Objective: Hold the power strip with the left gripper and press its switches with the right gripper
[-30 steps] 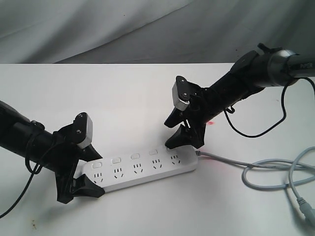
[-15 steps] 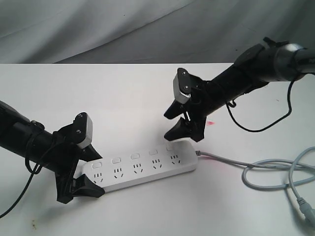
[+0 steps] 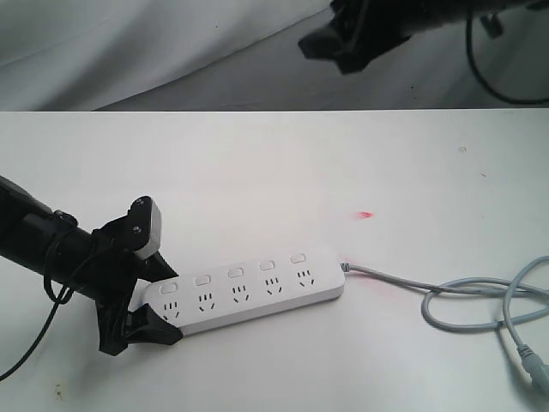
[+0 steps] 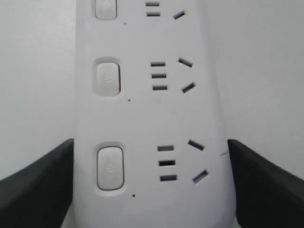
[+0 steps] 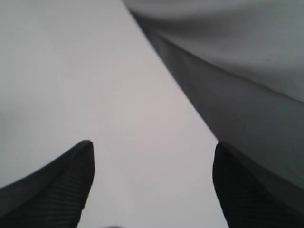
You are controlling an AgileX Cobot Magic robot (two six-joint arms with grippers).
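On the white table point(image 3: 257, 172) my left gripper point(image 4: 152, 190) squeezes the power strip point(image 3: 249, 299) between its jaws, but my part-open right gripper point(image 5: 152, 185), far above, may miss the switches point(image 3: 234, 272).

power strip point(image 3: 244, 292): smooth white plastic, faint sheen | cord point(image 3: 386, 275) at its 3 o'clock: grey, matt, rubbery | worktop point(image 3: 257, 163): matt white | backdrop point(image 3: 129, 51) at 12 o'clock: creased grey cloth | right fingers point(image 5: 52, 190): black, finely ribbed
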